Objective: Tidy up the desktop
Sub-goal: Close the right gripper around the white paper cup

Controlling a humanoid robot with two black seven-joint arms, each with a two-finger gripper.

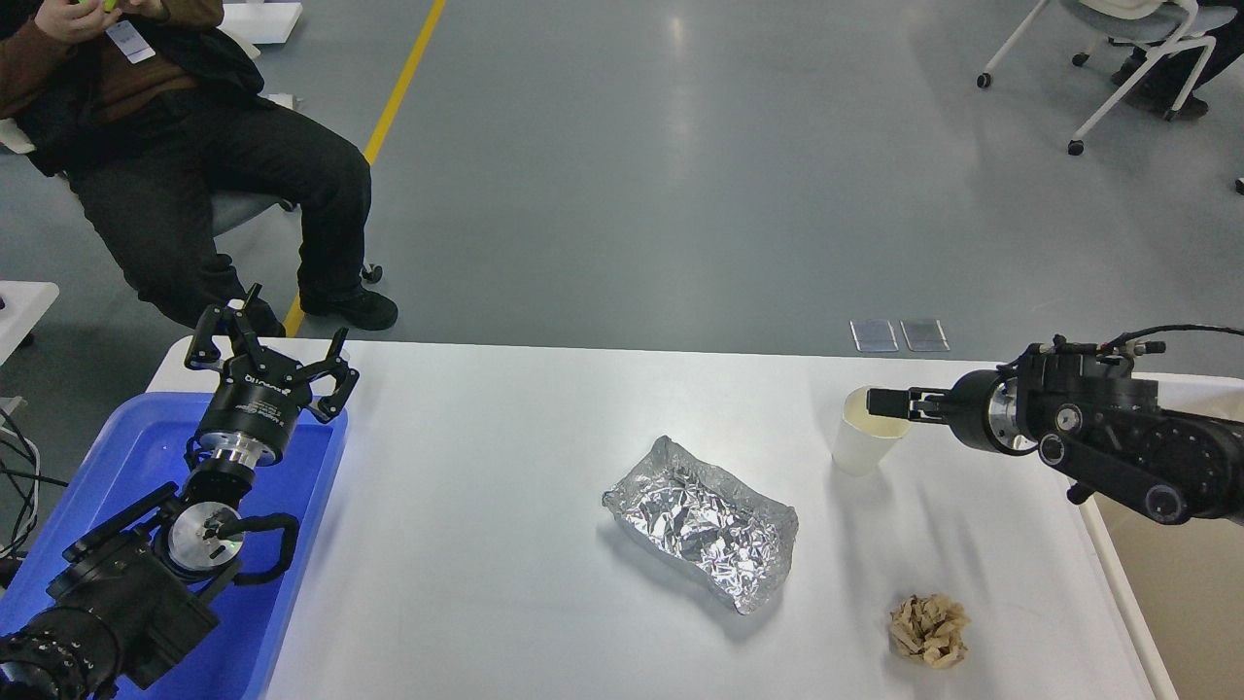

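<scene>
Grey workshop floor with a yellow line stretches beyond the white table (505,506), which fills most of the view and carries three loose things: a crumpled foil wrapper (702,520) near the middle, a white paper cup (863,436) standing upright to its far right, and a crumpled brown paper wad (930,630) near the right front edge. A blue plastic tray (131,467) sits at the left end of the table, apparently bare where it shows. A seated person (175,146) is at far left, off the table.

The right claw (889,401) reaches in from the right, level with the cup's rim; its fingers lie at or over the rim, but whether they pinch the wall I cannot tell from this angle. The left claw (267,355) hovers over the far end of the blue tray with fingers spread wide, holding nothing.

I judge the step in hand to be taking the cup, the first of the three pieces to clear. Next, the right claw needs a sure pinch on the thin rim without crushing or tipping it, then a lift and carry off the table.
</scene>
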